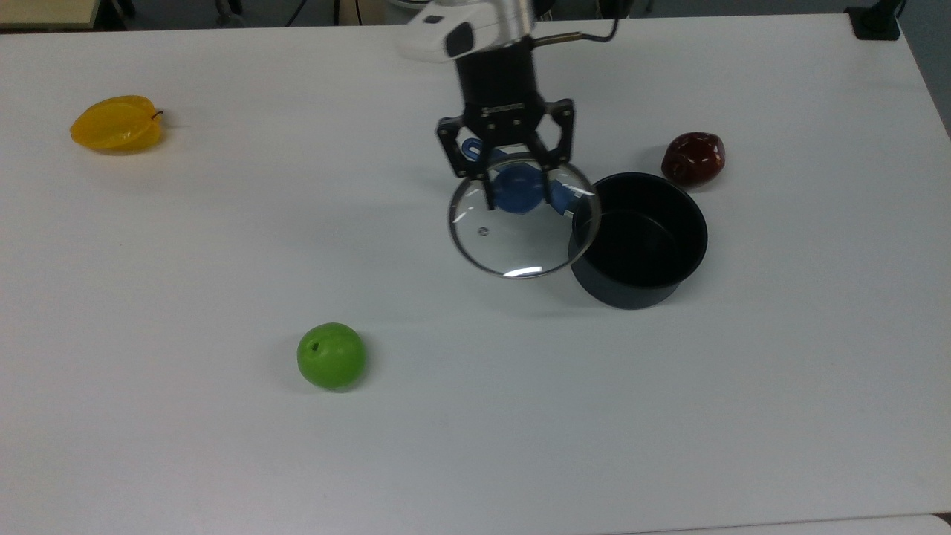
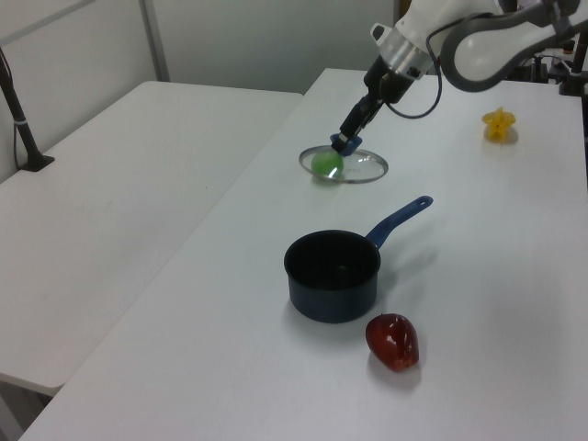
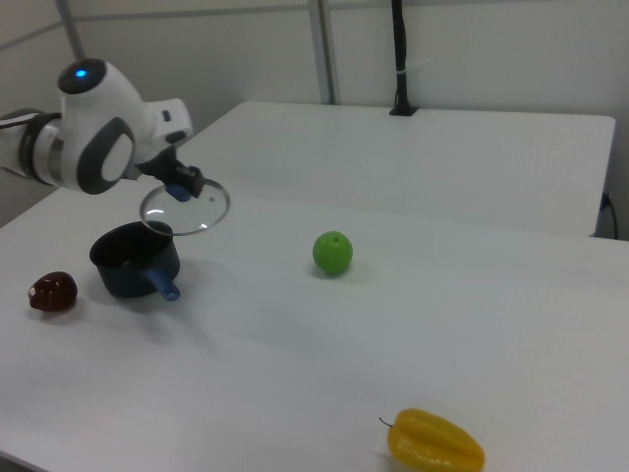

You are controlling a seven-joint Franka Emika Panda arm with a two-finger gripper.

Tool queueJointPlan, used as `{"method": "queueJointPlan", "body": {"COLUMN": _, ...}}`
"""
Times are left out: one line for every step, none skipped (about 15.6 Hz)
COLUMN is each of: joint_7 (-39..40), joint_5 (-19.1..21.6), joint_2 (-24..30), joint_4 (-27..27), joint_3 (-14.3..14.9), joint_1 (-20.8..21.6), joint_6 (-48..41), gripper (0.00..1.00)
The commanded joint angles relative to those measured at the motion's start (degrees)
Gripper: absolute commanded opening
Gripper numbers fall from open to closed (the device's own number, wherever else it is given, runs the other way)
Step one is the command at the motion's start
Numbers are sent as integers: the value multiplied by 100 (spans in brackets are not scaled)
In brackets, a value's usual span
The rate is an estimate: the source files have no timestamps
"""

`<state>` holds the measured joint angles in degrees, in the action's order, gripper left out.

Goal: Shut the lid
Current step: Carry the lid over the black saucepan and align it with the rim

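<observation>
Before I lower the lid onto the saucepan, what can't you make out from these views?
- Saucepan handle: in the top view, mostly covered by the lid and end effector.
- Green apple: in the left view, seen through the lid's glass.
- Lid's height above the saucepan rim: no view settles it.
- Steam vent: too small in the side views.
- Arm base: cut off by frame edges.
</observation>
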<state>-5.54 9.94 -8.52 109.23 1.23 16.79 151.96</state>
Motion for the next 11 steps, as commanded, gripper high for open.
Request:
{"method": "queueJointPlan", "body": {"joint_7": -623, "joint_5": -545, "joint_2": -333, "joint_4": -472, "joint_3": 246, "joint_1": 586, "joint_6": -123, "gripper": 26}}
{"method": "queueJointPlan", "body": {"joint_7": -894, "joint_5": -833, "joint_2": -569, "joint_4": -699, "joint_3": 403, "joint_1": 840, "joint_6": -123, "gripper": 26}}
{"method": "queueJointPlan", "body": {"joint_7": -1079, "joint_5": -1045, "joint_2": -746, "joint_4": -875, "joint_3": 465, "joint_1": 965, "joint_6": -123, "gripper": 26}}
{"method": "queueJointPlan", "body": {"joint_7": -1212, "joint_5": -1204, "joint_2": -869, "joint_4": -1007, "joint_3": 492, "joint_1": 1027, "joint_6": -123, "gripper": 26}}
{"method": "queueJointPlan", "body": {"joint_7": -1283, "joint_5": -1310, "joint_2": -992, "joint_4": -1105, "joint_3": 492, "joint_1": 1071, "joint_6": -123, "gripper": 26}}
{"method": "queueJointPlan", "body": {"joint_7": -1309, "joint_5": -1363, "joint_2": -1081, "joint_4": -1158, "joint_3": 501, "joint_1": 1124, "joint_6": -123, "gripper": 26}}
{"method": "queueJointPlan", "body": {"joint_7": -1310, "joint_5": -1372, "joint_2": -1108, "joint_4": -1158, "joint_3": 527, "joint_1": 1185, "joint_6": -114, "gripper": 26}}
{"method": "queueJointPlan", "body": {"joint_7": -1310, "joint_5": -1381, "joint_2": -1117, "joint_4": -1158, "joint_3": 536, "joint_1": 1212, "joint_6": -114, "gripper": 26}}
{"method": "queueJointPlan", "body": {"joint_7": -1310, "joint_5": -1381, "joint_2": -1108, "joint_4": -1150, "joint_3": 536, "joint_1": 1221, "joint_6": -123, "gripper": 26}}
{"method": "queueJointPlan", "body": {"joint_7": -1327, "joint_5": -1372, "joint_2": -1091, "joint_4": -1132, "joint_3": 510, "joint_1": 1256, "joint_6": -132, "gripper": 26}}
{"method": "queueJointPlan", "body": {"joint_7": -1371, "joint_5": -1372, "joint_2": -1090, "joint_4": -1123, "joint_3": 510, "joint_1": 1308, "joint_6": -132, "gripper": 26}}
